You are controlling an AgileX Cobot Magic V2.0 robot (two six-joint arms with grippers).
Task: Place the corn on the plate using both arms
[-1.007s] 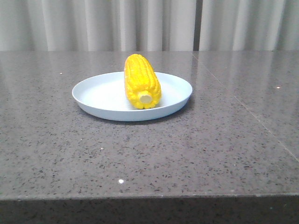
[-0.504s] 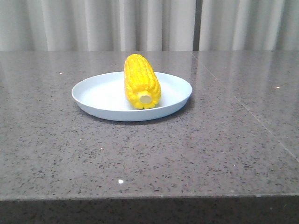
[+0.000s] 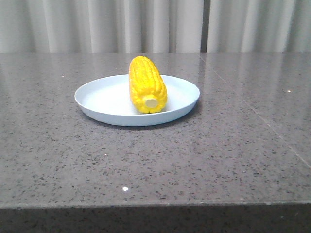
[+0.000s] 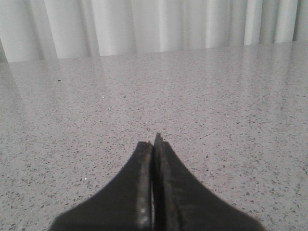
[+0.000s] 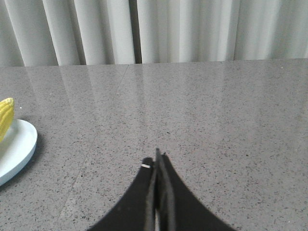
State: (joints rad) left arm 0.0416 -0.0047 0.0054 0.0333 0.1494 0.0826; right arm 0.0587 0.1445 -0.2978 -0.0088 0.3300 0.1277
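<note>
Table (image 3: 204, 160): grey speckled stone, filled most of the front frame; pale curtain (image 3: 155, 24) ran along the top.
Plate (image 3: 97, 104): pale blue, sat on the table just above and left of frame centre; its edge showed at the lower left of the right wrist frame.
Corn (image 3: 146, 83): lay on the plate, right of its middle — pale stub end faced the camera.
Left gripper (image 4: 153, 144): clenched, fingers pressed together, nothing held, over bare table.
Right gripper (image 5: 158, 156): clenched too — empty, well apart from the plate.
</note>
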